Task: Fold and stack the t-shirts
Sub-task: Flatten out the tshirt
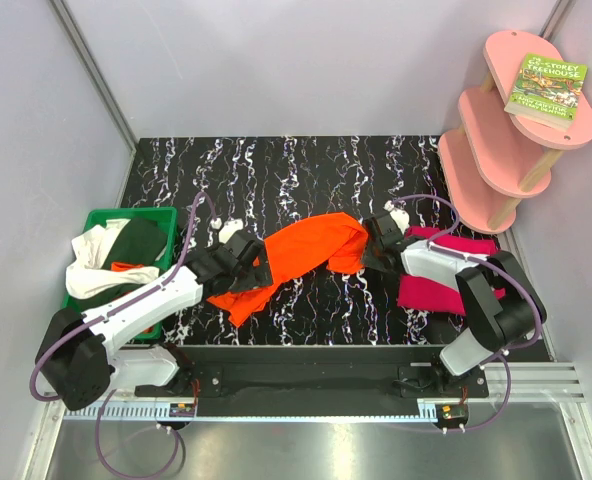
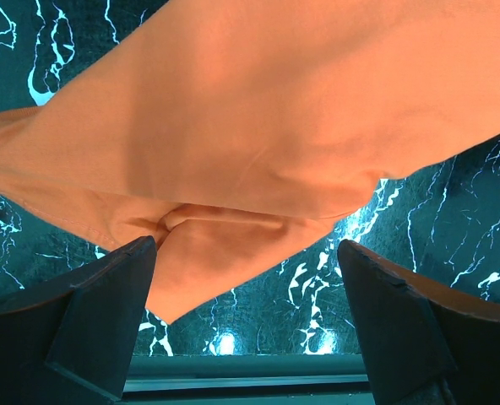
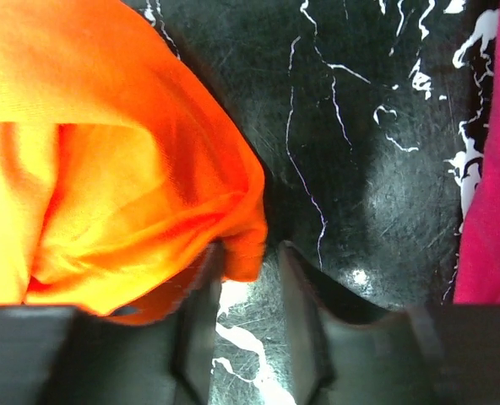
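Cloth lies bunched across the middle of the black marbled table: a bright orange t-shirt, stretched crookedly between the two arms, with one end trailing down toward the near edge.

The left gripper sits at the shirt's left end. From its wrist camera, the fingers stand wide apart. The orange fabric hangs between and beyond them, with a small fold near the left finger, and nothing is clamped.

The right gripper is at the shirt's right end. Its fingers are drawn close together with only a narrow gap. A corner of the orange hem dips right at the tips, but I cannot tell whether it is pinched or just resting there.

A folded magenta t-shirt lies flat on the table under the right arm. At the left, a green bin holds a white t-shirt, a dark green t-shirt and a sliver of another orange one. A pink tiered shelf stands in the far right corner with a book on top.
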You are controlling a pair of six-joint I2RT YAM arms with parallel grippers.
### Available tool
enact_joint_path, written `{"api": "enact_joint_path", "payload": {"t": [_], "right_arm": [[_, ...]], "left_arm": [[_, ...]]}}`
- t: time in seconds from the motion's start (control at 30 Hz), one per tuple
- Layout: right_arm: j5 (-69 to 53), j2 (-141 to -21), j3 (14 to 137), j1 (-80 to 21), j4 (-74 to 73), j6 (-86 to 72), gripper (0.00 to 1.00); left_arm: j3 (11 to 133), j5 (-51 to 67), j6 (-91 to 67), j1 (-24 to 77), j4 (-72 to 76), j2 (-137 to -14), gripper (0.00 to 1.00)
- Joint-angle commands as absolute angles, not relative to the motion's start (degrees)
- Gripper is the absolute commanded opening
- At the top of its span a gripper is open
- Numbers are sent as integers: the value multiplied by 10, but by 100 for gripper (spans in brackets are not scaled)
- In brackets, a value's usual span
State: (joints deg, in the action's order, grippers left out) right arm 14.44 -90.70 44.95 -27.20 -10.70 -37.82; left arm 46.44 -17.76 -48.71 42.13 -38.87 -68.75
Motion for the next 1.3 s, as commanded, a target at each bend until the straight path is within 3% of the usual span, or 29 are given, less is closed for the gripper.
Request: {"api": "enact_joint_path", "payload": {"t": [0.0,0.2,0.43,0.67,1.27], "right_arm": [[132,-930,453,-270,-168,-406,36],[130,-924,443,-271,-178,-417,0],[134,-847,453,-271,-171,-392,0],[150,-741,569,-271,-222,-342,0],[136,-715,726,-270,-270,-280,0]], "left_arm": [[475,-181,-492,424,-371,-694,94],[481,-182,-490,424,-367,-701,94],[469,-185,-497,424,-359,-699,95],[417,-194,-531,424,-331,-658,96],[296,-147,-556,463,-298,-521,66]]}}
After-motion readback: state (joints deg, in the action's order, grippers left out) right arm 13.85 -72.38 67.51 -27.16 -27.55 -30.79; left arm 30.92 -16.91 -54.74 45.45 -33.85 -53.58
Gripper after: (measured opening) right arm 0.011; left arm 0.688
